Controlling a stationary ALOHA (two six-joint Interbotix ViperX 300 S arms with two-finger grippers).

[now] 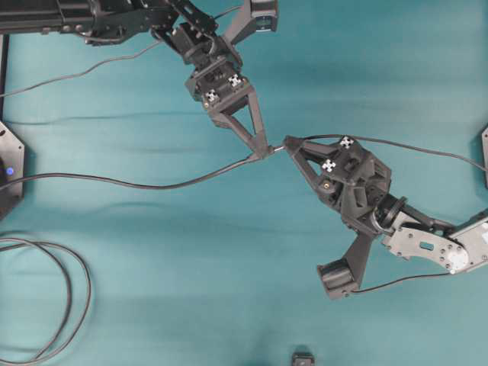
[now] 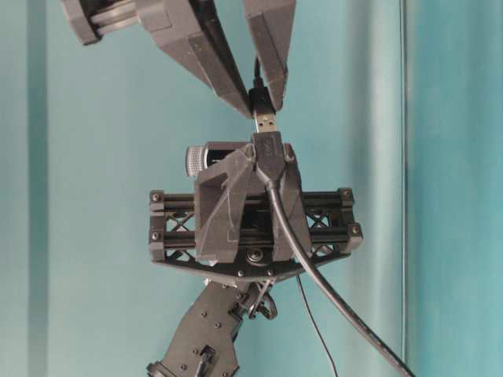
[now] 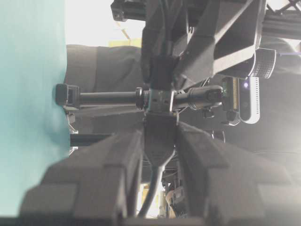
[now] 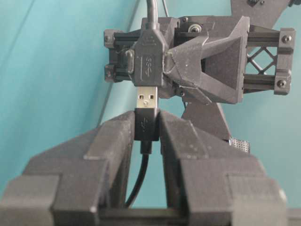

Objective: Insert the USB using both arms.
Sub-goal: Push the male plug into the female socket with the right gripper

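My right gripper is shut on the USB, a dark plug. Its silvery tip points at the dark socket held in my left gripper, which is shut on it. The tip meets the socket's mouth with most of the metal still showing. In the left wrist view the socket sits between my fingers with the metal tip just beyond it. The two grippers meet tip to tip above the middle of the teal table.
The socket's cable runs left across the table. A looped loose dark cable lies at the front left. A dark unit with a blue light sits at the left edge. A small dark object lies at the front edge.
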